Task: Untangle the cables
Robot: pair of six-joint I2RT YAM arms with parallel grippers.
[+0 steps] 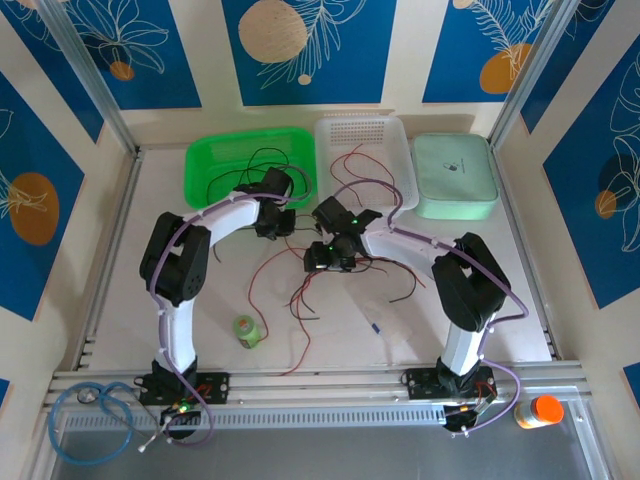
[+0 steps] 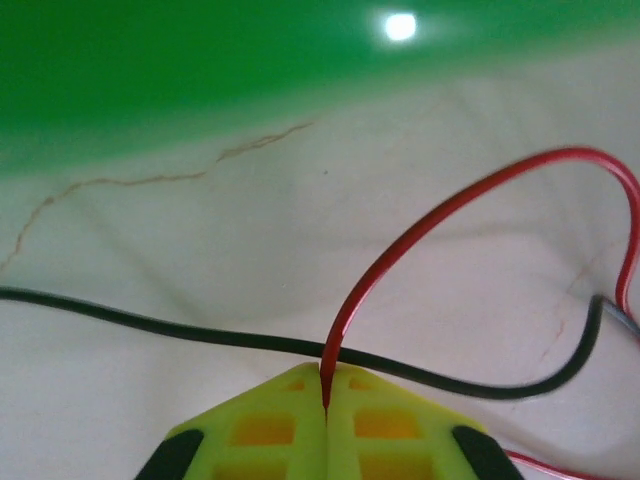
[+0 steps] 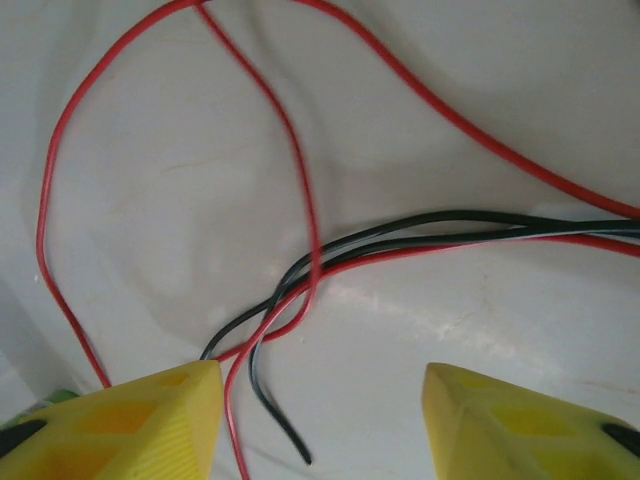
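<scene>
**Left end effector [image 2: 325,385] clamped on a red cable, right end effector [image 3: 322,385] spread over the tangle**

From above, the left arm rises from its base at the near edge and bends at a high elbow. Its forearm reaches right and away, putting the left end effector just in front of the green basket [image 1: 200,175]. The left wrist view shows its two yellow fingers [image 2: 260,430] pressed together on a red cable [image 2: 440,210]. This cable rises from the seam between them, arcs to the right and drops again. A black cable [image 2: 150,322] runs across the surface just beyond the fingertips, and the red one crosses in front of it.

The right arm roughly mirrors the left. Its elbow is bent high on the right side and its forearm reaches left towards the middle, where the right end effector points down. Its fingers [image 3: 150,420] stand apart with nothing gripped between them. Below the gap lies a bundle of black and red cables [image 3: 450,232] crossing one another, with one black end lying loose between the fingertips.

More of them sprawl over the white surface [image 1: 420,320] between the arms. A few loops lie in the green basket and in the white basket [image 1: 325,140] beside it.
</scene>
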